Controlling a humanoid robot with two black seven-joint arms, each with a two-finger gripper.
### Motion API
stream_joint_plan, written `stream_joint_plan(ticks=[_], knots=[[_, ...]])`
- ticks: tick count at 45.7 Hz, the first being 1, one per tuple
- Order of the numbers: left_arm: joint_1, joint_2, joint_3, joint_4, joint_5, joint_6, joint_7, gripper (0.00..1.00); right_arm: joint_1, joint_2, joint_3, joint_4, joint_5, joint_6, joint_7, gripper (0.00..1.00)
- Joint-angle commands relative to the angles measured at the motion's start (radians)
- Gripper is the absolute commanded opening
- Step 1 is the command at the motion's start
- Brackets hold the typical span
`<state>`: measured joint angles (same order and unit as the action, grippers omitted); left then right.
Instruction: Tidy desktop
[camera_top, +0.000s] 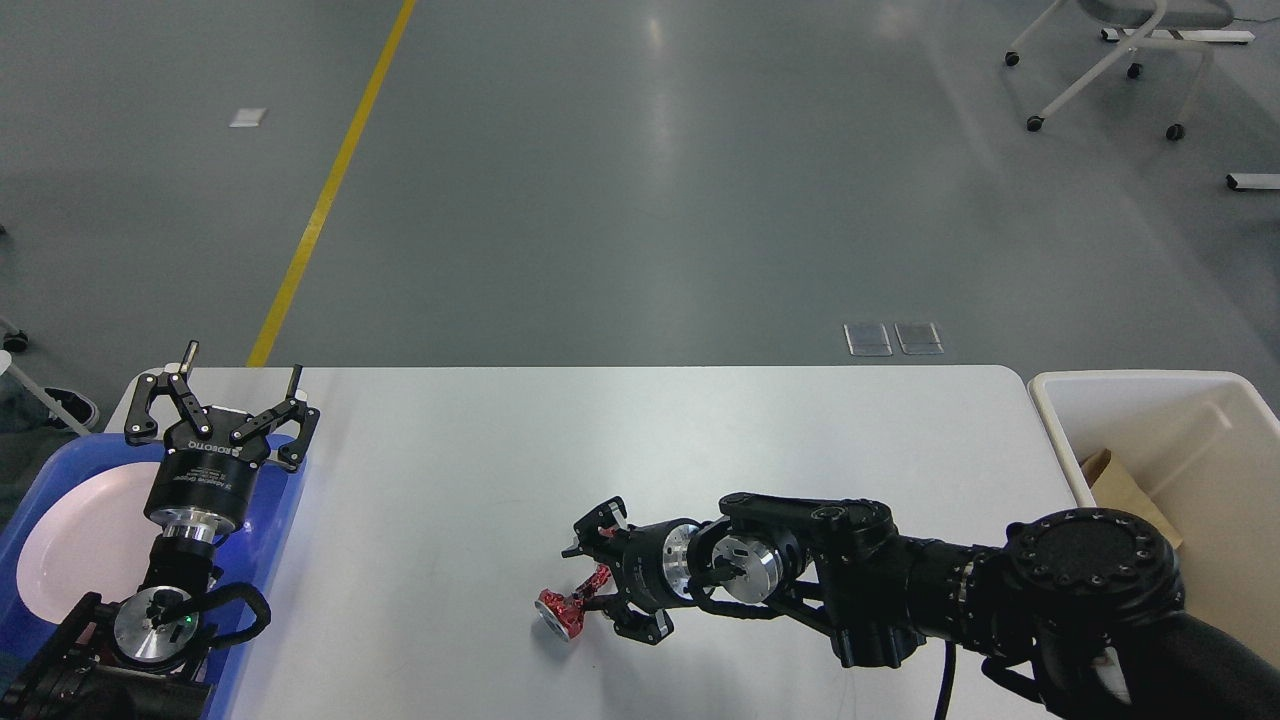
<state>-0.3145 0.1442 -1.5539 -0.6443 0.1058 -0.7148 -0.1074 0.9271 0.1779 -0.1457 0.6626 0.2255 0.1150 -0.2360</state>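
Left black two-finger gripper (222, 390) spread open, idle above blue plastic tray (275, 500) holding white round plate (80, 540).
Right black gripper (590, 580) low over large white matte desktop (620, 440), straddling crumpled red drink can (565, 608); closure unclear. Thin stem likely to slip or tear; cream rectangular bin (1150, 400) well apart, so possibly dropped in transit.
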Motion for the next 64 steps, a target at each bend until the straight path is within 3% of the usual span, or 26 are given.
stream_joint_plan(ticks=[1,17,26,39,49,64], knots=[[0.000,0.000,0.000,0.000,0.000,0.000,0.000,0.96,-0.005,0.000,0.000,0.000,-0.001,0.000,0.004,0.58],[0.000,0.000,0.000,0.000,0.000,0.000,0.000,0.96,-0.022,0.000,0.000,0.014,-0.064,-0.008,0.004,0.57],[0.000,0.000,0.000,0.000,0.000,0.000,0.000,0.96,-0.025,0.000,0.000,0.017,-0.064,-0.005,0.006,0.39],[0.000,0.000,0.000,0.000,0.000,0.000,0.000,0.96,-0.028,0.000,0.000,0.022,-0.067,-0.006,0.006,0.33],[0.000,0.000,0.000,0.000,0.000,0.000,0.000,0.96,-0.030,0.000,0.000,0.023,-0.067,-0.006,0.006,0.00],[0.000,0.000,0.000,0.000,0.000,0.000,0.000,0.96,-0.019,-0.001,0.001,0.031,-0.060,0.002,-0.013,0.00]])
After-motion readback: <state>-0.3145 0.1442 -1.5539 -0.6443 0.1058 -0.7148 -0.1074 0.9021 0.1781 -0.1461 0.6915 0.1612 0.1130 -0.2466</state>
